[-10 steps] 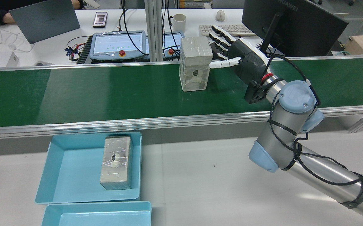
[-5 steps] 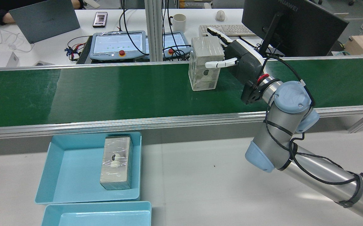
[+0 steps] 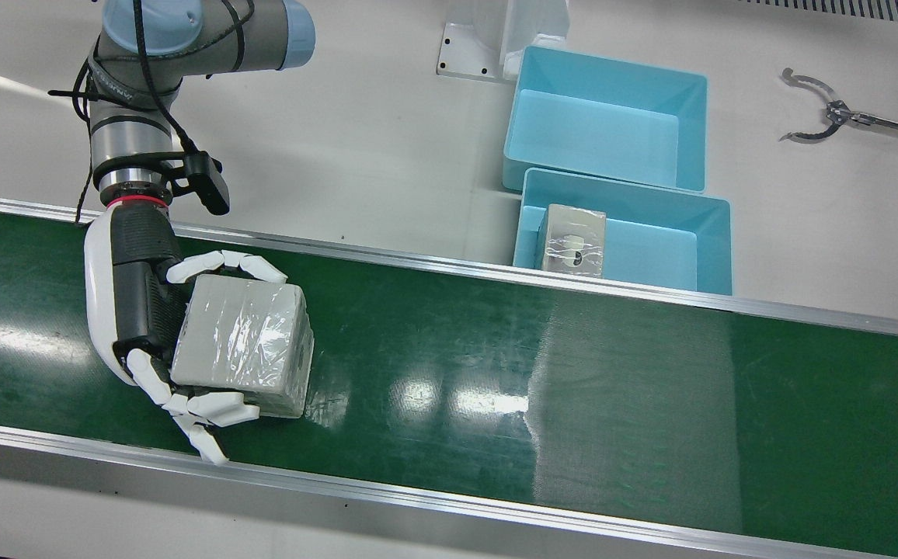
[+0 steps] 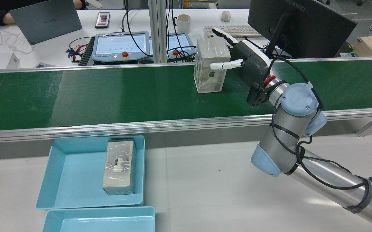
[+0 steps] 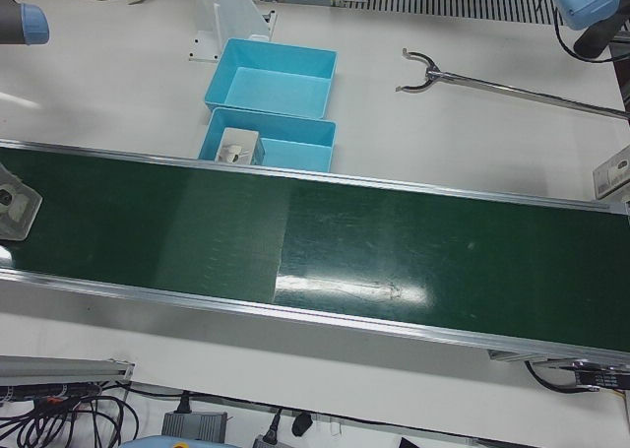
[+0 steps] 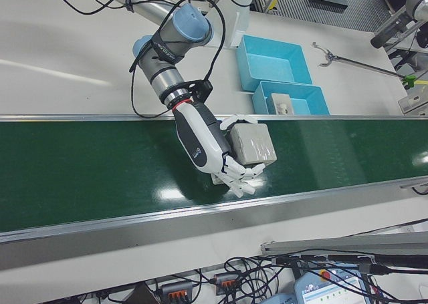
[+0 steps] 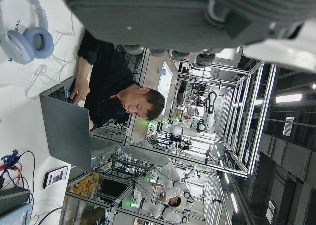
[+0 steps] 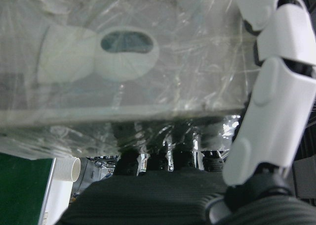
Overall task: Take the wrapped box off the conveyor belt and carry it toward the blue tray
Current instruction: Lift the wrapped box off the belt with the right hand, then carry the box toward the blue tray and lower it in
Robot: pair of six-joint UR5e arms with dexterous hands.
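One right hand (image 3: 155,326), clasping wrapped box (image 3: 243,345)

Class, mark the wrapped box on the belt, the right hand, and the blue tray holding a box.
wrapped box (image 3: 243,338), front view, top face
right hand (image 3: 132,299), front view, dark palm
blue tray (image 4: 67,174), rear view, bare floor

We saw a wrapped box (image 3: 241,341) in shiny, crinkly clear plastic, a smooth green conveyor belt (image 3: 542,388) with bright glare, dull silver metal rails, smooth blue plastic tray (image 3: 709,233).
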